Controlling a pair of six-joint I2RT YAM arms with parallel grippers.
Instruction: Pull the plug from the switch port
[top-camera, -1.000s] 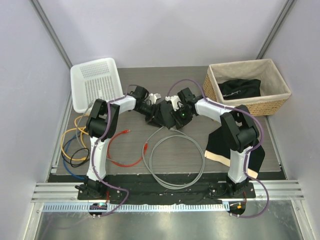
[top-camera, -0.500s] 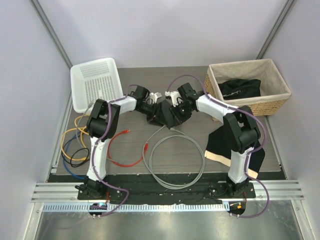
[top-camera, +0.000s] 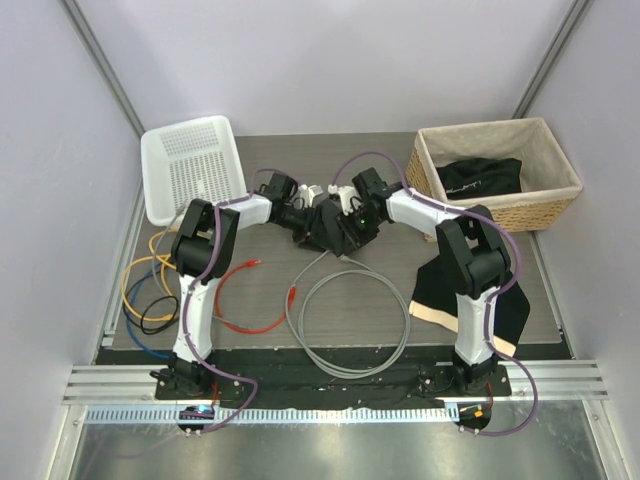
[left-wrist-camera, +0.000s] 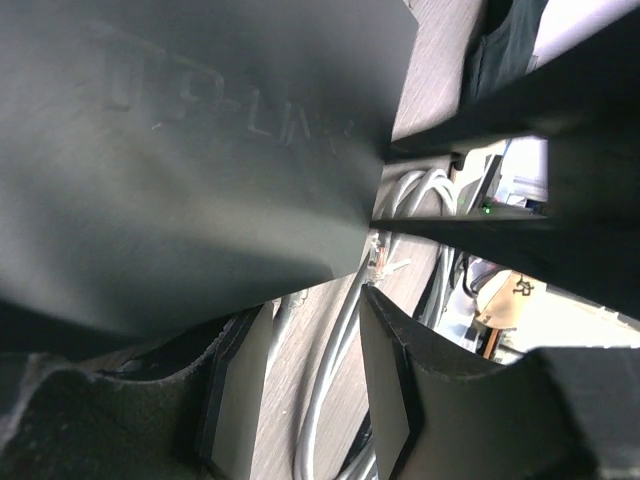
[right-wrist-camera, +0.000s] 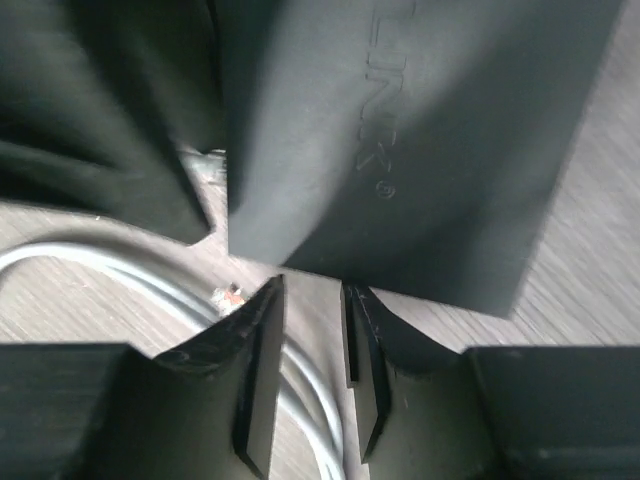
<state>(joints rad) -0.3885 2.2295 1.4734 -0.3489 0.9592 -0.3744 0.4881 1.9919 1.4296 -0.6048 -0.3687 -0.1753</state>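
The switch, a flat matte-black box, sits mid-table between both wrists. Its embossed face fills the left wrist view and the right wrist view. My left gripper reaches in from the left, jaws apart, only table and grey cable showing between the pads. The switch's lower edge covers one of its fingertips. My right gripper faces it, jaws narrowly apart with nothing between them. A clear plug ends the grey cable by the switch's corner. I cannot tell whether it sits in a port.
The grey cable lies coiled near the front. A red cable and yellow, blue and black cables lie at the left. A white basket stands back left, a wicker basket back right, and a black-and-cream cloth by the right arm.
My right wrist has shifted a little left and toward the back, closer against the switch. The left arm and the switch have stayed where they were.
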